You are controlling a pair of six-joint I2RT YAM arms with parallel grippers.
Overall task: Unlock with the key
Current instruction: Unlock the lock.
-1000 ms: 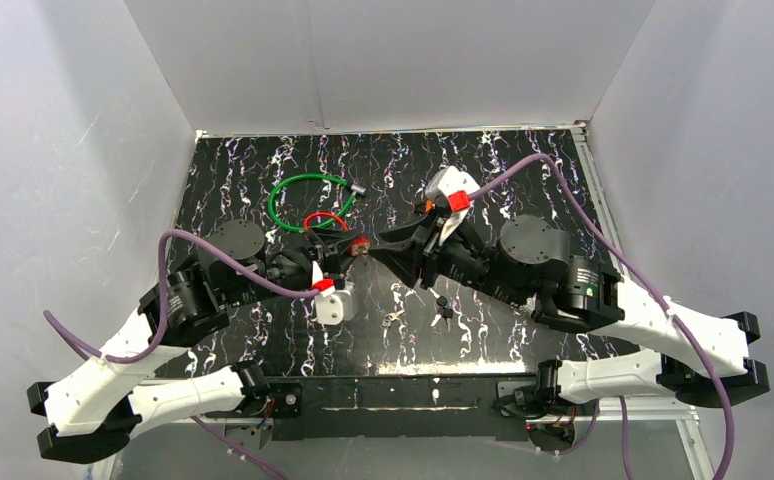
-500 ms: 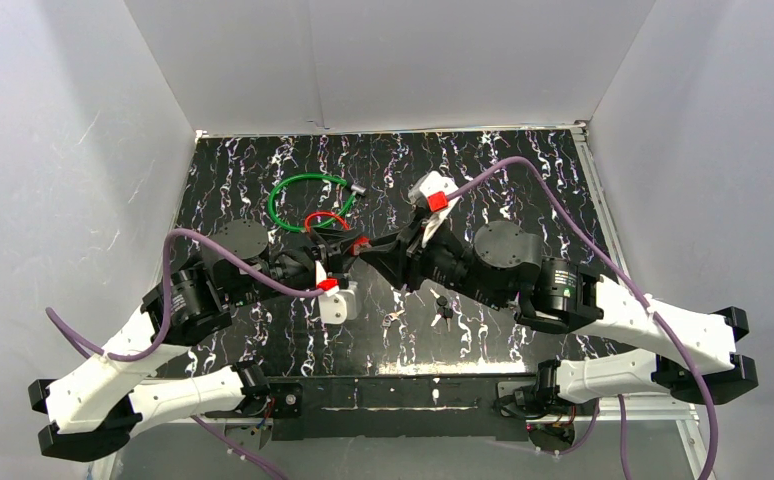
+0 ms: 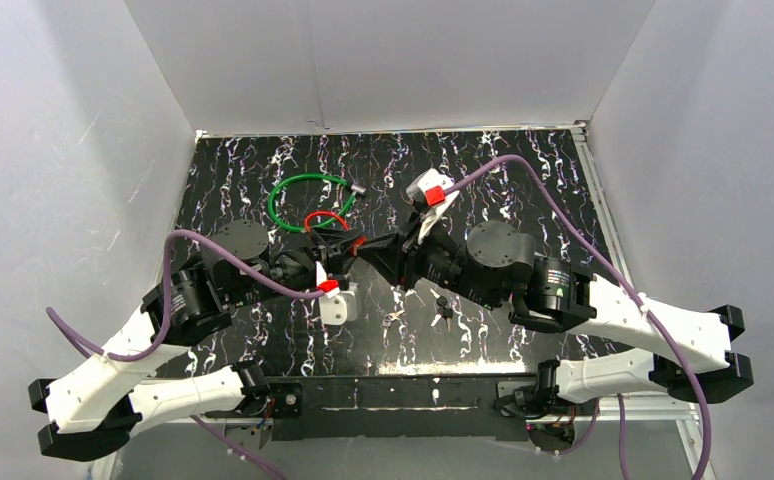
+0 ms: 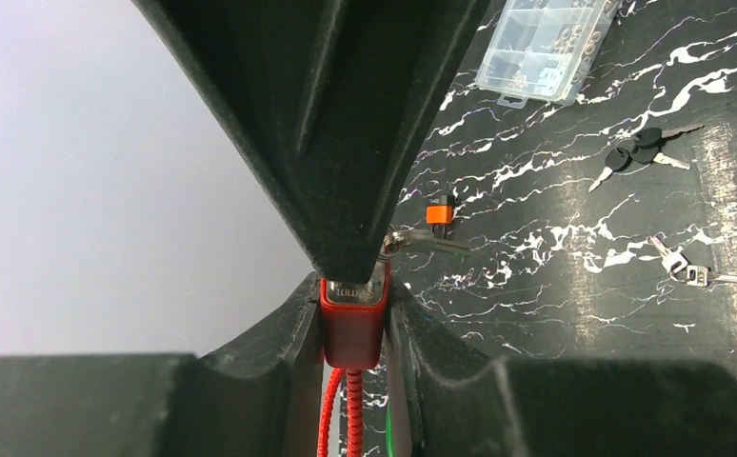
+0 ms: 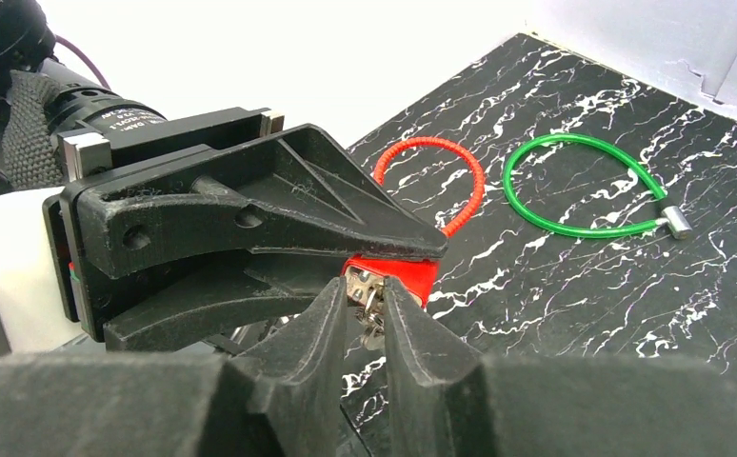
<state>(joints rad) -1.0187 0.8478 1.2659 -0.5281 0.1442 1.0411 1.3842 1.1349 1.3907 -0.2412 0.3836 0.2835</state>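
Note:
My left gripper (image 4: 353, 303) is shut on the red lock body (image 4: 353, 324), holding it above the table. The lock's red coiled cable (image 5: 441, 176) loops away behind it. A silver key (image 5: 368, 297) with its ring sticks out of the lock's metal face. My right gripper (image 5: 367, 290) meets the lock head-on, its two fingers pressed in on either side of the key head. From above, the two grippers meet tip to tip at the lock (image 3: 359, 241) in the middle of the table.
A green cable lock (image 3: 308, 195) lies behind the left gripper. Two loose key bunches (image 3: 444, 310) (image 3: 394, 319) lie on the black marbled table in front of the arms. A clear plastic box (image 4: 546, 48) shows in the left wrist view. White walls surround the table.
The right arm has slid left to the lock and its jaws have narrowed around the key. The left gripper has held the lock still.

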